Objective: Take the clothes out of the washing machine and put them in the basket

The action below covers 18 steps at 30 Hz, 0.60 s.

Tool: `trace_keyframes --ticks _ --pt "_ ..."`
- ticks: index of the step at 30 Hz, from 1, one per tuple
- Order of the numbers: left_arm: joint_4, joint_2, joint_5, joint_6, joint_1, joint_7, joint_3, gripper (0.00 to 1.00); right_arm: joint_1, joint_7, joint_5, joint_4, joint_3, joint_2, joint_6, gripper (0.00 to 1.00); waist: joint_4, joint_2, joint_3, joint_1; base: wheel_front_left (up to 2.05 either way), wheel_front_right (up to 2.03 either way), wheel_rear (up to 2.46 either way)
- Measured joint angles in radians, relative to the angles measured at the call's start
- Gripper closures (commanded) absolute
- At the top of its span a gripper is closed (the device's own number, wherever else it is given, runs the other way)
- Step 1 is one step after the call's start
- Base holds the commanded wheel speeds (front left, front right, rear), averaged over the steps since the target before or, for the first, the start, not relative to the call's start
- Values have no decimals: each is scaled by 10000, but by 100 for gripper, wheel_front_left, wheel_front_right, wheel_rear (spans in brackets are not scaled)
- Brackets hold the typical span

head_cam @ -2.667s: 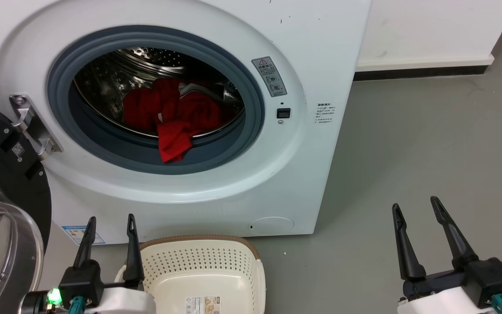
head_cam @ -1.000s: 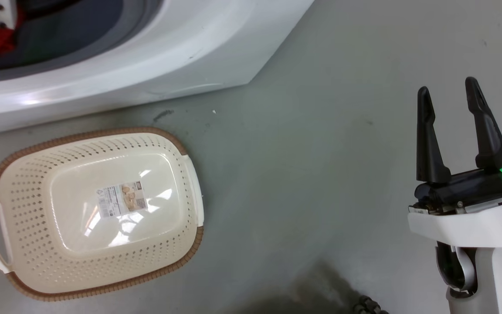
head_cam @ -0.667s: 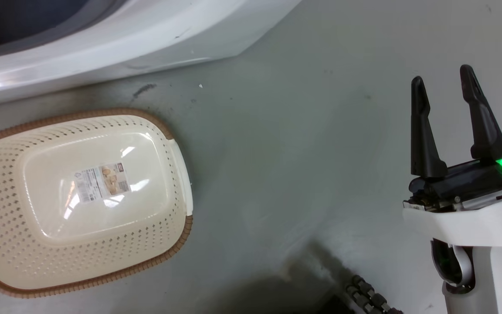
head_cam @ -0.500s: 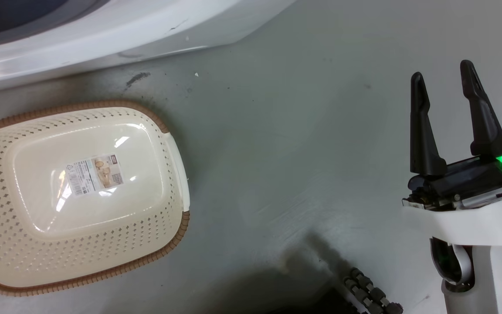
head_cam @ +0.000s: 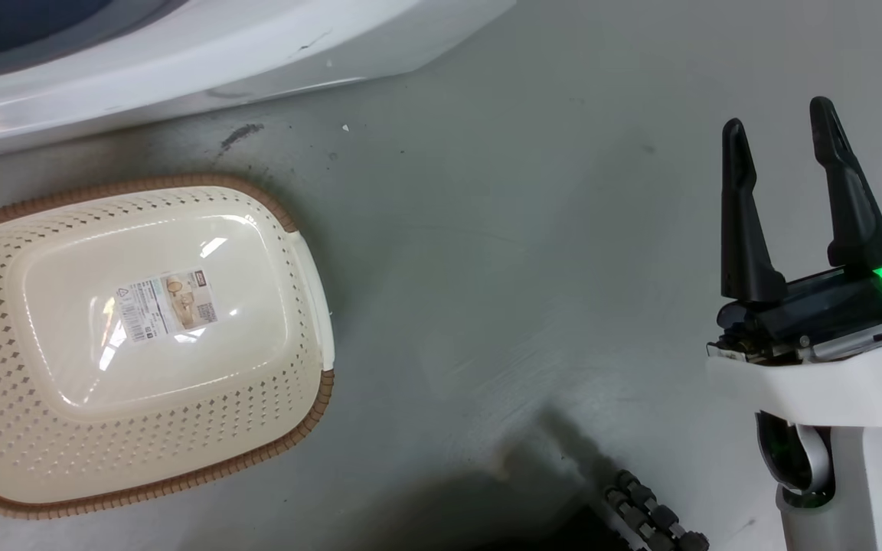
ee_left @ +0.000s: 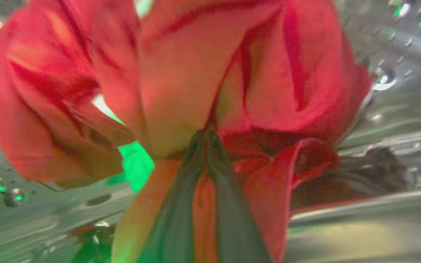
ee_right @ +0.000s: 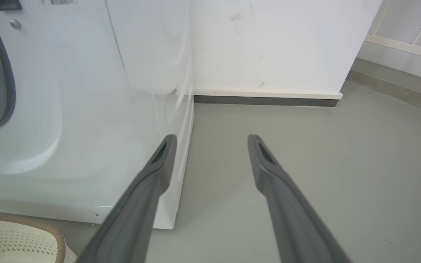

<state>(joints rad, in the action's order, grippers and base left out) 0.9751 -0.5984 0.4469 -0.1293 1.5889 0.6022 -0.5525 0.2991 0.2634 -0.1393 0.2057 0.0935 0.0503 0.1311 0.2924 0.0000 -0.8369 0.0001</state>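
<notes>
Pinching fabric, the left pincer (ee_left: pixel 205 136) has its 2 fingers pressed tip to tip on a fold of the clothes (ee_left: pixel 181 73), which bulge red directly ahead of and around the tips. Beyond and beneath the bundle lies the perforated steel drum (ee_left: pixel 378 204) of the washing machine (head_cam: pixel 181 53), so the load sits inside the machine.

To do this step well, I judge that I should draw the pincer straight back along its own axis, hold the pinch firm, and lift trailing cloth over the porthole ring (ee_right: pixel 7 91) so nothing snags or slips.

Farther out, the basket (head_cam: pixel 181 451) rests on the grey floor (head_cam: pixel 487 268) just in front of the machine, with no red in it. The right pincer (head_cam: pixel 776 113) hangs well off to the far side, fingers spread, holding nothing.

The left wrist view contributes the grip itself, though it is too blurred for me to tell how many garments are caught. The head view contributes the basket's place. The right wrist view contributes the machine's flank and a sliver of the ring.
</notes>
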Motion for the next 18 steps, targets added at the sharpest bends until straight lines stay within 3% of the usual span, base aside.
trace_keyframes --ticks 18 --pt "136 589 1041 2 -2440 -4730 -301 100 -447 0 483 -341 174 -2 0 0 -473 0 2043 -1 0 0 0"
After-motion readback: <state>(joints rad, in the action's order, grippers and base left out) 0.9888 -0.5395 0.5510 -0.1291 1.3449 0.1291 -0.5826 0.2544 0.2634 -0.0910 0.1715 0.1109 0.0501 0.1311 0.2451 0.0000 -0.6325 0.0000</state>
